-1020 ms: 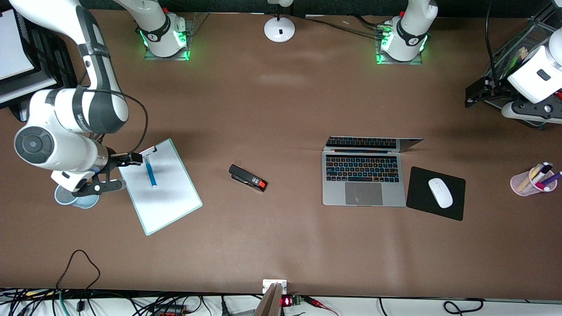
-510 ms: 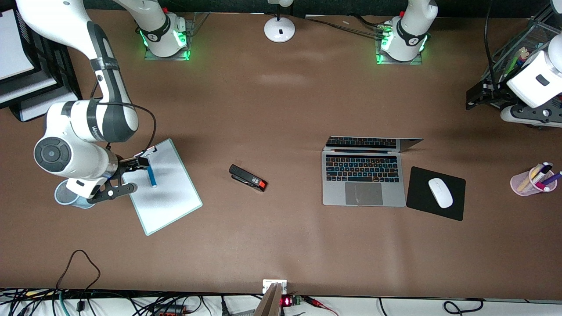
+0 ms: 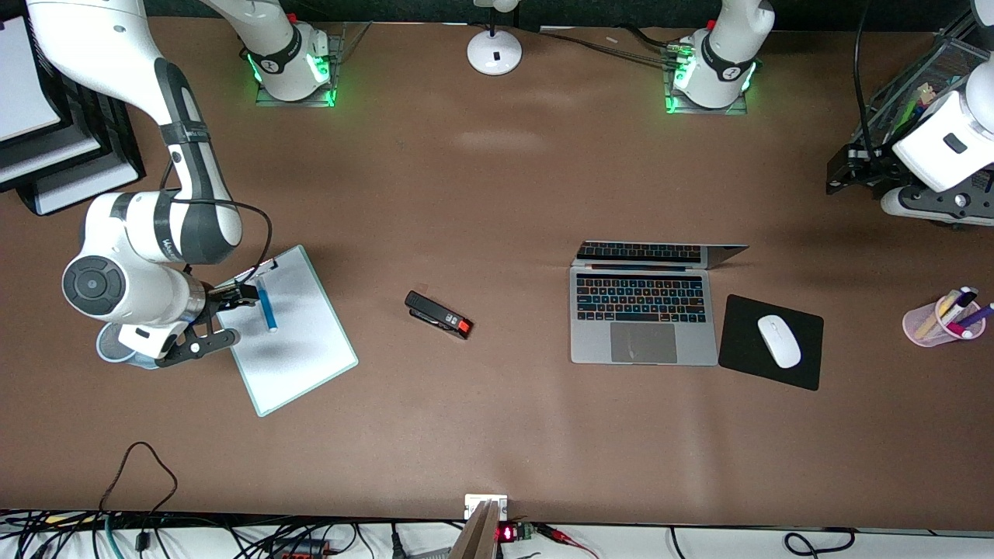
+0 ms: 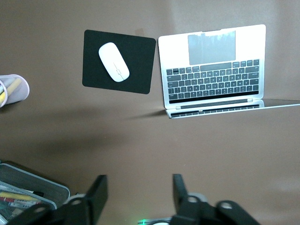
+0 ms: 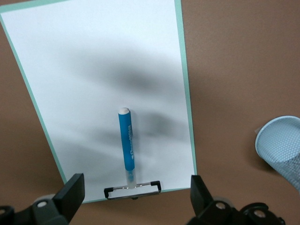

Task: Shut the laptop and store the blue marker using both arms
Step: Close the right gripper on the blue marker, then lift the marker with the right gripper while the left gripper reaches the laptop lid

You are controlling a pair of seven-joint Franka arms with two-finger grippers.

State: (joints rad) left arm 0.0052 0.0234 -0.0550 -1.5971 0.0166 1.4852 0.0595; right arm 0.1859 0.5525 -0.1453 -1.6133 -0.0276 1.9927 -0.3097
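The blue marker (image 3: pixel 266 307) lies on a white clipboard (image 3: pixel 299 345) at the right arm's end of the table, its white end away from the metal clip. In the right wrist view the marker (image 5: pixel 126 147) lies between my spread fingers. My right gripper (image 3: pixel 224 317) is open and empty, over the clip edge of the clipboard (image 5: pixel 93 70). The silver-grey laptop (image 3: pixel 643 314) stands open, keyboard lit. It also shows in the left wrist view (image 4: pixel 213 70). My left gripper (image 3: pixel 846 167) is open and empty, over the table at the left arm's end, apart from the laptop.
A black stapler (image 3: pixel 439 314) lies between clipboard and laptop. A black mouse pad (image 3: pixel 745 357) with a white mouse (image 3: pixel 779 340) lies beside the laptop. There are also a pink pen cup (image 3: pixel 942 320), a mesh organizer (image 3: pixel 928 74), a blue mesh cup (image 5: pixel 281 145), paper trays (image 3: pixel 46 155) and a lamp base (image 3: pixel 495 51).
My right arm has swung a little toward the clipboard, and its gripper now sits lower in the front view by the clip. My left arm has stayed nearly in place.
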